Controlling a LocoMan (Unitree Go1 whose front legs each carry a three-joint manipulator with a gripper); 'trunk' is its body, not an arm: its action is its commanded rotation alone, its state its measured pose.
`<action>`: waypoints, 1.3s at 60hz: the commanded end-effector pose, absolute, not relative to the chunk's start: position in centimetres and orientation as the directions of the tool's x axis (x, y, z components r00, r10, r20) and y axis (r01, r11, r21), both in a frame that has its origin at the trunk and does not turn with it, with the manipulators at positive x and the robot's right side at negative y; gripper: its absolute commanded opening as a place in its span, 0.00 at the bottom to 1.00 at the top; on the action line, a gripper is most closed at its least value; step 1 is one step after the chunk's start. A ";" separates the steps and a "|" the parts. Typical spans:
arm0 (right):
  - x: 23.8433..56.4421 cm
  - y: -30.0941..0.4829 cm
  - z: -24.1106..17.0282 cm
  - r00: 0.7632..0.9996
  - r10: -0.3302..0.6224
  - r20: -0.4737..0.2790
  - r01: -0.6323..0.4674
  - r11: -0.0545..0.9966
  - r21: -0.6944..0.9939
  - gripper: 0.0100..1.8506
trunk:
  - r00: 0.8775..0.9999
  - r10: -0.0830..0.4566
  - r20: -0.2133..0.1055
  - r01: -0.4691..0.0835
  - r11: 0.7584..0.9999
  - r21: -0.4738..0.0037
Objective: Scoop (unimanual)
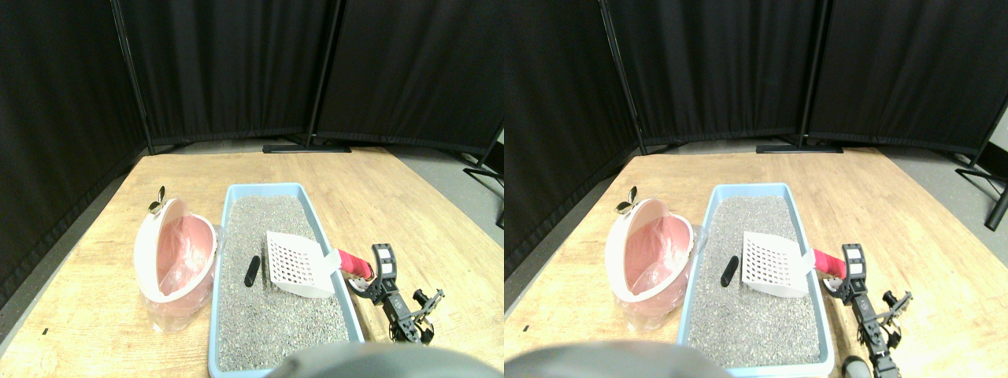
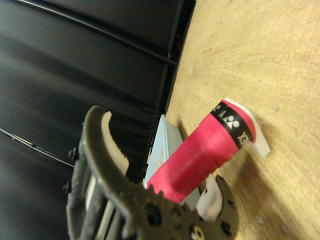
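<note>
Reaching from the lower right, the right gripper (image 1: 376,272) held its jaws open beside the scoop's (image 1: 297,263) red handle (image 2: 202,155); its white slotted blade rested on litter inside the blue tray (image 1: 228,236), beside a dark lump (image 1: 252,270).

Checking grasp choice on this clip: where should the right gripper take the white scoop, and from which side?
By the red-wrapped handle, from the tray's right. The scoop has its slotted head on the litter, and the handle sticks out over the blue tray's right rim toward the right gripper.

Even, bright overhead light, soft shadows — wide-angle bending at the edges, wrist view blurred up close.
</note>
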State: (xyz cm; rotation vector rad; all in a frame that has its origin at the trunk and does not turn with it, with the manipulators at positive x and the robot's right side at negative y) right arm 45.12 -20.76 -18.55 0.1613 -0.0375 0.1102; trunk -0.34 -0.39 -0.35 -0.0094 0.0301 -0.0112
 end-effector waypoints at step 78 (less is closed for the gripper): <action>50.9 -20.5 -21.2 0.986 0.151 -0.069 -0.130 0.962 0.240 0.11 | 0.995 0.048 -0.083 -0.051 0.998 -0.037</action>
